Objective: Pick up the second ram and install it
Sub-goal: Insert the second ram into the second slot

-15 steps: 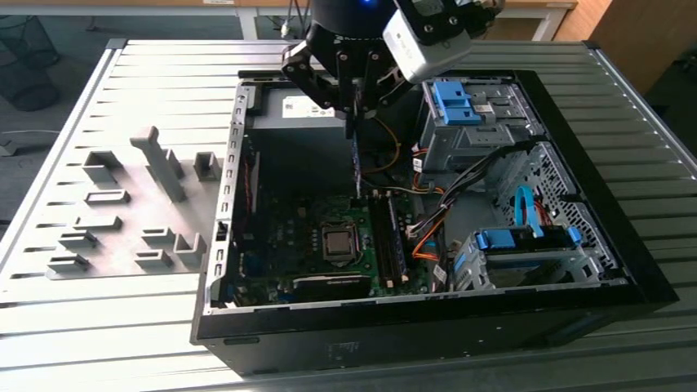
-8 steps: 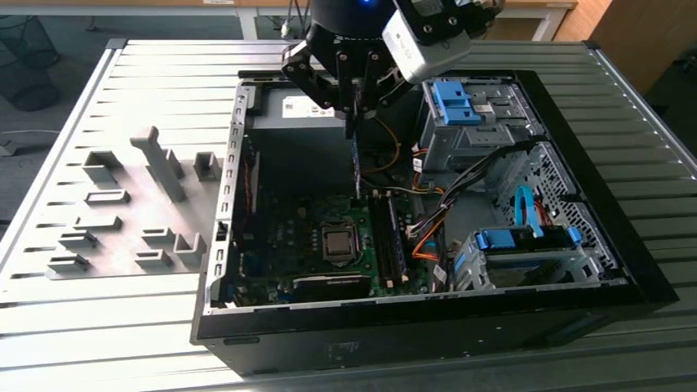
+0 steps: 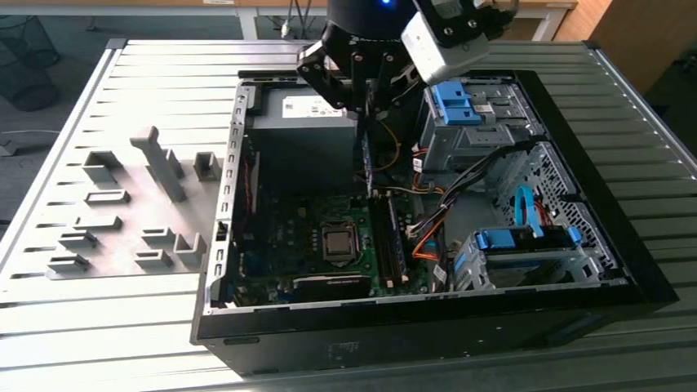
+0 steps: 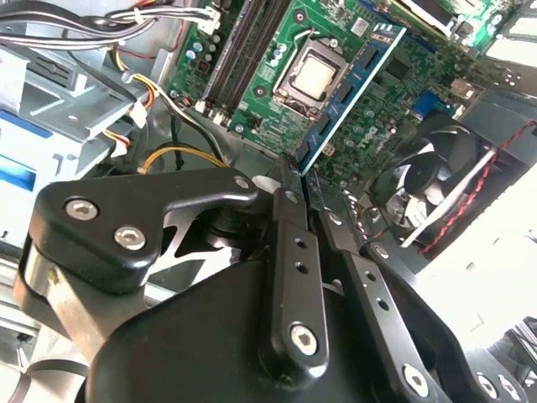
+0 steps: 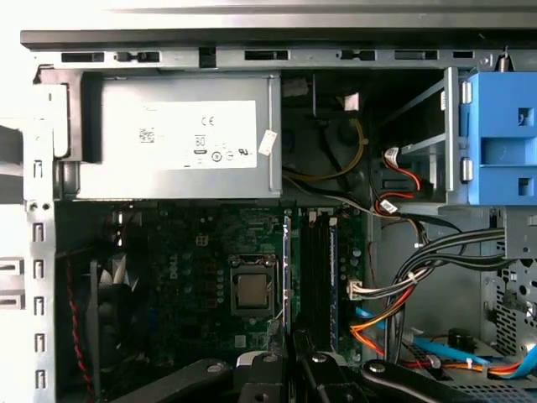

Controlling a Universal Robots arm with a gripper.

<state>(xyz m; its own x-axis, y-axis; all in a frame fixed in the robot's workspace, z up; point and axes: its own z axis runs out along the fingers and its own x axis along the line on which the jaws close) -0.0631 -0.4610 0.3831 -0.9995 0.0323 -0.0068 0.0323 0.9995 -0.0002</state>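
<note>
1. The gripper point(image 3: 367, 122) hangs over the open computer case point(image 3: 610, 245), its fingers point(image 4: 289, 210) clenched on the second ram point(image 4: 348, 101), which it holds edge-on by one end.
2. The stick juts straight out from between the fingertips toward the motherboard point(image 4: 403, 117). In the exterior view it shows as a thin dark strip point(image 3: 368, 159) hanging below the gripper, well above the board. In the first wrist view its blue-green edge point(image 5: 287, 269) runs alongside the memory slots point(image 5: 315, 277).
3. The biggest risk, as I see it, is misalignment. In the first wrist view the stick's edge sits beside the processor socket point(image 5: 252, 290) rather than over the dark slots, so pressing down from here could drive it onto the board.
4. A second stick, blue on its edge point(image 5: 333, 277), seems already seated on the far side of those slots. A sideways drift could knock it or jam the held stick against it.
5. The grip takes the stick at one end alone. A push on contact could pivot it between the fingers, leaving it tilted, so one end seats and the other rides high.
6. I cannot tell whether the slot latches are open. If they are not, the stick would not click home.
7. The orange and black cables point(image 5: 394, 311) crowd the drive-bay side of the slots and could snag the arm's linkage.
</note>
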